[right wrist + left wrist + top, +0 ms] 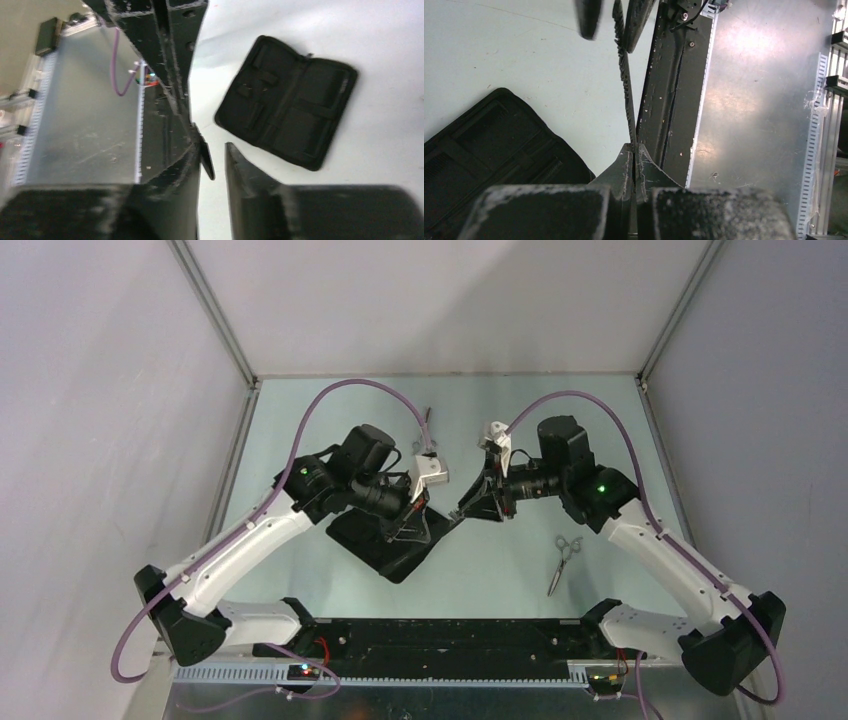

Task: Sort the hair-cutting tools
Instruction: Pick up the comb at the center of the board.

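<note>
My left gripper [636,148] is shut on one end of a slim black comb [626,85] and holds it above the table, near the open black fabric case [385,540]. The comb's far end lies between the fingers of my right gripper [214,151], which is open, with the tip [207,161] against one finger. In the top view the two grippers meet tip to tip at the case's right corner. One pair of silver scissors [563,560] lies on the table in front of the right arm. The other comb is not in view.
The case also shows lying open in the right wrist view [287,102]. A slim small object [428,423] lies at the back centre, too small to identify. A black base rail [440,635] runs along the near edge. Grey walls enclose the table.
</note>
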{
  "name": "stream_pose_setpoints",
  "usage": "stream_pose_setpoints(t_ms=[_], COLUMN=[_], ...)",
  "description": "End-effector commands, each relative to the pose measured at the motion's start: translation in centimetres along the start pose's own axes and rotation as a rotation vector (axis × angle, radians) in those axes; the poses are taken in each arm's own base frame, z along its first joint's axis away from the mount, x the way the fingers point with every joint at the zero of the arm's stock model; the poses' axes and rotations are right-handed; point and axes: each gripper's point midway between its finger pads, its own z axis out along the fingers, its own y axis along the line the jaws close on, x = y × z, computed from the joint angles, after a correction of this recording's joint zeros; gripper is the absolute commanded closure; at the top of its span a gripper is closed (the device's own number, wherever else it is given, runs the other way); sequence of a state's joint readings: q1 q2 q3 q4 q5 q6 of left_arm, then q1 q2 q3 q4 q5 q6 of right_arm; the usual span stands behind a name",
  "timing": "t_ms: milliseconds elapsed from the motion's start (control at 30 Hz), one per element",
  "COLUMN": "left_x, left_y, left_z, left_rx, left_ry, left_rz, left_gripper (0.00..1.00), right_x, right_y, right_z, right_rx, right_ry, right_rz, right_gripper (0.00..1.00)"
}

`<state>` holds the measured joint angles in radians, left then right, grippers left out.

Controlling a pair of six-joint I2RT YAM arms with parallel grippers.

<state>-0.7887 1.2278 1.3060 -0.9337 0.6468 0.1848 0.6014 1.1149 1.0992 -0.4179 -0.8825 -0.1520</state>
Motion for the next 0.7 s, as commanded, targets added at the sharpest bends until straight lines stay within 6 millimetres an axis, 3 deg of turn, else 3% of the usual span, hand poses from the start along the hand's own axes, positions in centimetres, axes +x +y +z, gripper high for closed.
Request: stream_pose_setpoints(t_ms=[0,33,133,200,233,333,367,400,433,467,500,667], left_x=[-1.6,-1.6,-1.6,-1.6,-2.2,-2.3,-3.1,-2.9,-3.2,-2.9,-2.9,1.6], left_y=[-1.5,-1.5,-1.1,-0.4,0.0,2.7,4.2,4.6,6.4,7.0,9.0,16.8], left_z=[-1.1,-1.1,-1.2,-1.3,-1.3,-2.5,-3.4,-4.0,-5.3,-6.0,-7.5,-12.5], left_rx=[0.05,0.049,0.021,-0.023,-0.046,-0.214,-0.285,-0.312,-0.377,-0.405,-0.477,-0.782], left_ry=[-0.064,-0.065,-0.074,-0.092,-0.118,-0.193,-0.251,-0.29,-0.348,-0.385,-0.444,-0.532], left_rz=[0.075,0.075,0.072,0.057,0.056,-0.046,-0.067,-0.124,-0.164,-0.228,-0.302,-0.603], left_gripper=[1.0,1.0,0.99,0.86,0.71,0.43,0.32,0.27,0.2,0.17,0.14,0.05], right_x=[-0.9,-0.7,-0.6,-0.5,-0.3,0.2,0.5,0.8,1.0,1.1,1.1,2.6], right_y=[1.9,2.0,2.2,1.6,0.7,-1.4,-2.5,-2.7,-3.5,-3.6,-4.2,-5.8], right_z=[-0.1,-0.2,-0.4,-0.6,-0.7,-1.4,-1.6,-1.8,-2.0,-2.0,-2.4,-1.7], right_rx=[-0.102,-0.109,-0.106,-0.057,0.003,0.158,0.222,0.252,0.307,0.331,0.383,0.543], right_ry=[-0.001,0.005,0.01,0.016,0.024,0.004,-0.002,-0.022,-0.033,-0.059,-0.08,-0.174], right_rz=[-0.056,-0.053,-0.041,-0.011,0.018,0.108,0.127,0.185,0.213,0.262,0.283,0.494], right_gripper=[0.81,0.93,1.0,1.0,1.0,1.0,1.0,1.0,1.0,1.0,1.0,1.0])
